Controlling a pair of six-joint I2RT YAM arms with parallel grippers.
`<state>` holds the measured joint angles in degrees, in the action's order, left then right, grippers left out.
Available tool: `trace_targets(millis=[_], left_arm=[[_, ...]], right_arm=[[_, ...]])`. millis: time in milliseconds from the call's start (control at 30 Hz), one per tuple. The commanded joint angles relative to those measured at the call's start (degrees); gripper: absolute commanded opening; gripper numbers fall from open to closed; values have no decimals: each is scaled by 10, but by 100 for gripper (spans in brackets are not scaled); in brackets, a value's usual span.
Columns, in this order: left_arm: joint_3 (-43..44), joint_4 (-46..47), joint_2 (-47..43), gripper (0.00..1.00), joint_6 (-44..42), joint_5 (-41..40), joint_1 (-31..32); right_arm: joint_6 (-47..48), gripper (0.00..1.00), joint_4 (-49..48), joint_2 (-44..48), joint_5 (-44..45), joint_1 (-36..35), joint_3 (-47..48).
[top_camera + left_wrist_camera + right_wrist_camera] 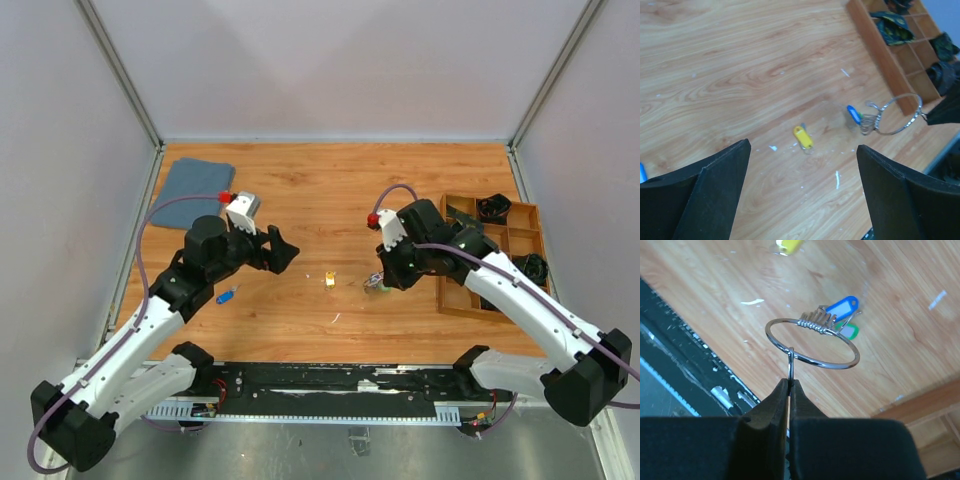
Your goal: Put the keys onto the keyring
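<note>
My right gripper is shut on a short wire stub of the keyring, holding the silver loop well above the table. On the loop's far side hang a bunch of silver keys, a blue-tagged key and a green-tagged one. In the left wrist view the keyring shows at the right. A yellow-tagged key lies loose on the wood. My left gripper hovers open to the left of that key, apart from it. Another blue key lies beside the left arm.
A wooden compartment tray with black items stands at the right, close behind the right arm. A folded blue cloth lies at the back left. The black base rail runs along the near edge.
</note>
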<state>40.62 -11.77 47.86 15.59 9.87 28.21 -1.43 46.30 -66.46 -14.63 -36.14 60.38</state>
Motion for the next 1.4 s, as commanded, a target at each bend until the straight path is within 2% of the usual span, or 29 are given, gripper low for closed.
trace_targets(millis=[0, 200, 500, 833, 1000, 1133, 1367], left_arm=[[9, 54, -13, 93, -18, 32, 52], [8, 92, -16, 94, -40, 4, 135], [24, 120, -28, 96, -121, -200, 289], [44, 203, 12, 97, -228, -359, 422], [43, 245, 54, 97, -302, -417, 457], [39, 258, 69, 96, -343, -421, 464], [57, 267, 105, 88, -416, -430, 476]], right_arm=[[63, 1, 0, 16, -59, -47, 37], [59, 1, -9, -2, -69, -77, 85], [42, 1, 59, -43, -83, -78, 204], [7, 1, 130, -75, -86, -78, 288], [-5, 1, 148, -79, -96, -78, 308], [-9, 1, 162, -81, -111, -78, 322], [-18, 1, 173, -84, -152, -77, 332]])
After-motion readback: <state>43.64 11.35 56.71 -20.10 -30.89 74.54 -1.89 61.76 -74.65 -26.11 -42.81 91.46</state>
